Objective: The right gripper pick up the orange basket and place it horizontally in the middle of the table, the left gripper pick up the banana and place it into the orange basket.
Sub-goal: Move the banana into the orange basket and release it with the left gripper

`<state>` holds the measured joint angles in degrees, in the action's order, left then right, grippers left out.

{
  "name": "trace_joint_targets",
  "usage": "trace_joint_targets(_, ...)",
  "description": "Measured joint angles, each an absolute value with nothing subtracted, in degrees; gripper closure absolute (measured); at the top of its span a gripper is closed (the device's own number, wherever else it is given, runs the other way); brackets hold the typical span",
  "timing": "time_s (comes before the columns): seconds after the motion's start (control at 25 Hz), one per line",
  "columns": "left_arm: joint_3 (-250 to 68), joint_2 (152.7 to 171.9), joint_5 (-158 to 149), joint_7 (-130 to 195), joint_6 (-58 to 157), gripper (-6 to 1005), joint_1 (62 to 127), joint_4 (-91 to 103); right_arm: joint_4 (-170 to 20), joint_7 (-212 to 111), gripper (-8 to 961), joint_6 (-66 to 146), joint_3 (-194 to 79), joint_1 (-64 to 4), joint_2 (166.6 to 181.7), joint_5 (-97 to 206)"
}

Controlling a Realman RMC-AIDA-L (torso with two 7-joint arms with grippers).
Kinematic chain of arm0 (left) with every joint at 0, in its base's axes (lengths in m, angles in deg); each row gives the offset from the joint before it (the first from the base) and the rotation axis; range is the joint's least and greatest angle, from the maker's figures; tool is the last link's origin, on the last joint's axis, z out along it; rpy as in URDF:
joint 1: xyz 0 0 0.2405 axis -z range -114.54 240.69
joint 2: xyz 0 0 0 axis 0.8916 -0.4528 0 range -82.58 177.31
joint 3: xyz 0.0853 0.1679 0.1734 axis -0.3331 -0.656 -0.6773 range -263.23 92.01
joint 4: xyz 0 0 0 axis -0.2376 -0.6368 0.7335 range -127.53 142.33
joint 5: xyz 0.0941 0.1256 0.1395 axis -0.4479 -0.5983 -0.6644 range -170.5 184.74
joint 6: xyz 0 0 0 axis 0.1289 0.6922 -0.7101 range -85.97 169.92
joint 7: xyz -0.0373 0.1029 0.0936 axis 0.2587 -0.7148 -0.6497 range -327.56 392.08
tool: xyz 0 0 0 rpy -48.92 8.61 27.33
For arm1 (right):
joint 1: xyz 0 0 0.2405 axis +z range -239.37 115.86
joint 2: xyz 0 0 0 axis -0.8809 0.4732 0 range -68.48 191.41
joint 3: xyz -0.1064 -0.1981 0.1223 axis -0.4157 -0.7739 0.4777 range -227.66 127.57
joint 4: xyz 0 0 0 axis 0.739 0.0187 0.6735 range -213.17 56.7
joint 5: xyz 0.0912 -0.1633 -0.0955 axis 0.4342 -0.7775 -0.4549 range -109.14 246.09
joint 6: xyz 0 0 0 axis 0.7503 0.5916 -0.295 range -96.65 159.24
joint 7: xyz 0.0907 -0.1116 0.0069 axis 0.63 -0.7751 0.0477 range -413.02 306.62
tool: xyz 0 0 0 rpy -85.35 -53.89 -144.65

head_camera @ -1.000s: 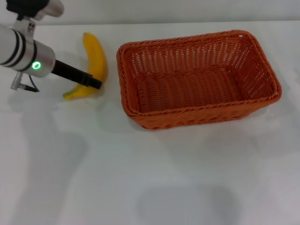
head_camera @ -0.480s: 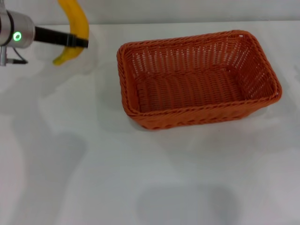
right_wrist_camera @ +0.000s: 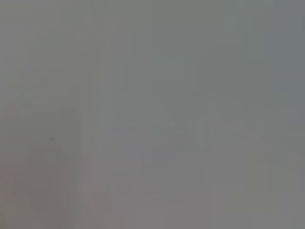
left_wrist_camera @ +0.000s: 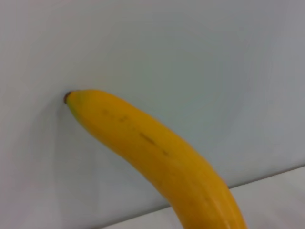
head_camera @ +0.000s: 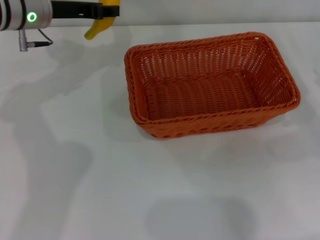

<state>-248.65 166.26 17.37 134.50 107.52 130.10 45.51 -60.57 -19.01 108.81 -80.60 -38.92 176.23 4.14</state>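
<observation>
Banana (head_camera: 100, 22) sits clamped in the left tool (head_camera: 107, 10) at about eleven o'clock in the head view, lifted clear of the tabletop (head_camera: 100, 175) with only its lower yellow end showing under the black fingers; the left wrist view shows its curved body (left_wrist_camera: 162, 157) against a plain wall. Basket (head_camera: 210, 85) stands upright and empty on the tabletop at about one o'clock, well apart from the banana, its long side running across. Right tool is out of sight.
</observation>
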Motion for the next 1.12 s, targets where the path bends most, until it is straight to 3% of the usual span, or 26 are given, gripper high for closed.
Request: trace_joint_targets(1.12, -248.6, 166.49, 16.7, 129.0, 112.2, 503, 134.6, 26.1, -60.6, -19.1, 93, 108.5, -80.5, -39.1, 176.15, 4.1)
